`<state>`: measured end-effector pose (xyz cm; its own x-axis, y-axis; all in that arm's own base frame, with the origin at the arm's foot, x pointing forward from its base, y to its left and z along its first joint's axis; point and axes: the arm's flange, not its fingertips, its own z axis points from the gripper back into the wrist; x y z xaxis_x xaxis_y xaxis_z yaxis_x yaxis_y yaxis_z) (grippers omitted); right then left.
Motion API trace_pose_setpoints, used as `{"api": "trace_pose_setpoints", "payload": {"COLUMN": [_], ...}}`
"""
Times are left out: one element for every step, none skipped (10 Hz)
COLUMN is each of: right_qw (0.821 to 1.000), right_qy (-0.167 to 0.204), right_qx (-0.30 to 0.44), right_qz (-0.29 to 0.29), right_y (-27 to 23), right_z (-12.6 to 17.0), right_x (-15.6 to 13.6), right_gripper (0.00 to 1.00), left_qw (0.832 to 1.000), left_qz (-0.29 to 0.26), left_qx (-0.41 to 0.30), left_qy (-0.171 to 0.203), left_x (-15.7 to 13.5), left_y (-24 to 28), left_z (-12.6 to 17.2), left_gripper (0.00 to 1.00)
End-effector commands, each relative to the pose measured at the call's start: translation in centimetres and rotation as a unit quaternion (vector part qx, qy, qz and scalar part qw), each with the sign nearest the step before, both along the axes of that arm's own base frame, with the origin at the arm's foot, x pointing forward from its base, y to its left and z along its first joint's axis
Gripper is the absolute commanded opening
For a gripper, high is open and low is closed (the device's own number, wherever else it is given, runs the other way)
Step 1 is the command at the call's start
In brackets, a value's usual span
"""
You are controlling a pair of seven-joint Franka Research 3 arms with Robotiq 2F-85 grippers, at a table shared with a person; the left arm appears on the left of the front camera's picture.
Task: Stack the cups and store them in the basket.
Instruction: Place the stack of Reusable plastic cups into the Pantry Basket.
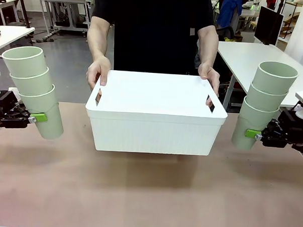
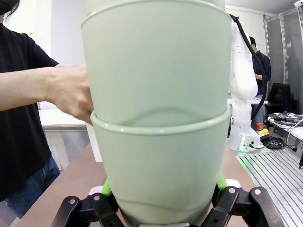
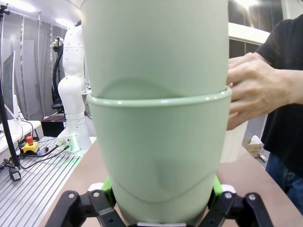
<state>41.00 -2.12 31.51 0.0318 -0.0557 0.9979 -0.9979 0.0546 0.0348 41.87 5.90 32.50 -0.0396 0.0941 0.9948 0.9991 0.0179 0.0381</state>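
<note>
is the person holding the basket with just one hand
No, one hand and the other hand both grip the basket at its far corners.

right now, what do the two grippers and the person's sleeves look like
The left gripper and right gripper are black, with jointed linkages and bright green pads. The person wears a black short-sleeved top.

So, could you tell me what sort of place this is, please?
Probably a robotics lab or workshop: a yellow emergency-stop button sits on a slotted metal bench, and white work tables and a dark monitor stand behind the person.
</note>
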Motion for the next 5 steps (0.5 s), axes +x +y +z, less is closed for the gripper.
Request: {"api": "trace_pose_setpoints", "payload": {"right_qw": [1.0,1.0,1.0,1.0,1.0], "right_qy": [-0.01,-0.01,-0.01,-0.01,-0.01], "right_qx": [0.0,0.0,0.0,0.0,0.0], "right_qz": [-0.002,-0.002,-0.002,-0.002,-0.002], "right_y": [-0.02,-0.02,-0.02,-0.02,-0.02], "right_z": [0.37,0.37,0.37,0.37,0.37], "right_x": [0.02,0.02,0.02,0.02,0.02], "right_gripper": [0.85,0.85,0.85,0.85,0.85], "left_qw": [1.0,1.0,1.0,1.0,1.0], "left_qz": [-0.003,-0.003,-0.003,-0.003,-0.003], "left_qx": [-0.003,-0.003,-0.003,-0.003,-0.003], "left_qy": [-0.004,-0.004,-0.004,-0.004,-0.004], "left_x": [-0.11,-0.11,-0.11,-0.11,-0.11], "left_y": [0.0,0.0,0.0,0.0,0.0], "left_z": [0.45,0.45,0.45,0.45,0.45], "left_gripper": [0.87,0.87,0.87,0.87,0.87]}}
